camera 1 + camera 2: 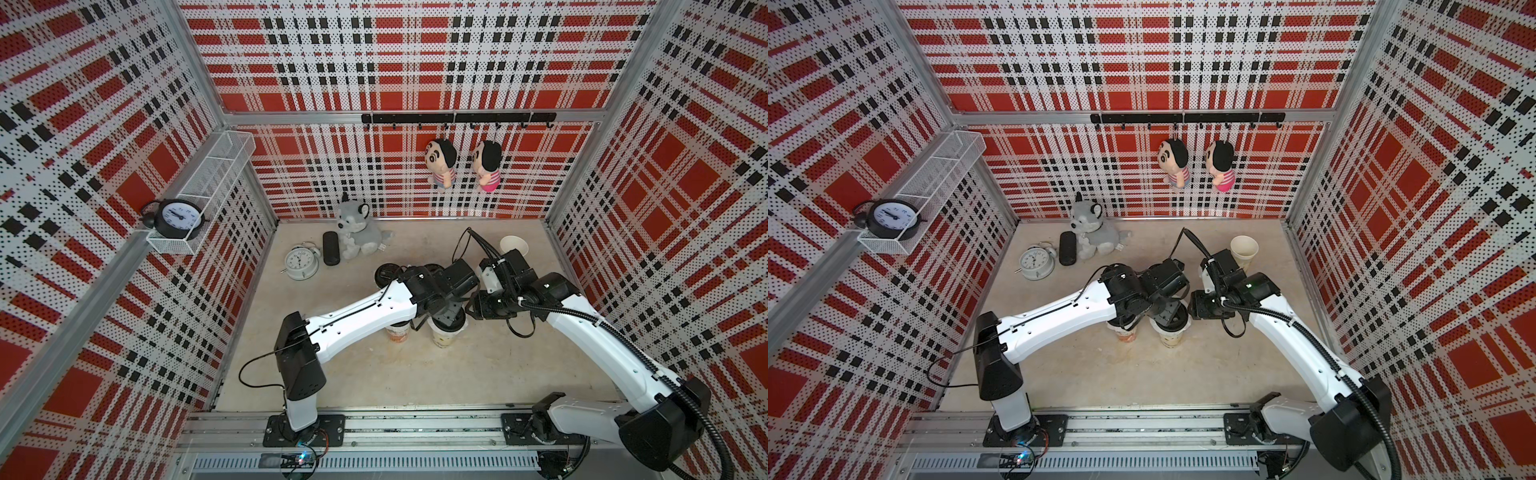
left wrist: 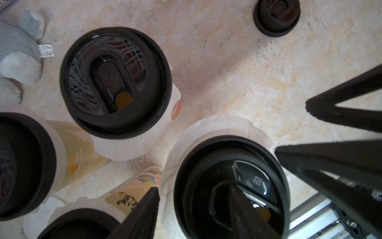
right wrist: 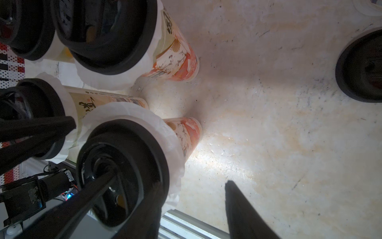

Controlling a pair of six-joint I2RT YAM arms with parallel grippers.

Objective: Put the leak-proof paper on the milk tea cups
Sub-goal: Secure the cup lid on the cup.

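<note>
Several milk tea cups stand bunched mid-table, each with a black lid and a crinkled skirt of leak-proof paper showing under the lid. My left gripper is open across the nearest cup's rim, one finger on the lid top and the other outside between cups. My right gripper is open beside the same cup; one finger lies by the lid edge, the other over bare table. In both top views the wrists hide the jaws above two cups. One uncovered cup stands at the back right.
A loose black lid lies on the table beyond the cups. A grey plush wolf, black case and white alarm clock sit at the back left. The aluminium rail runs along the front edge.
</note>
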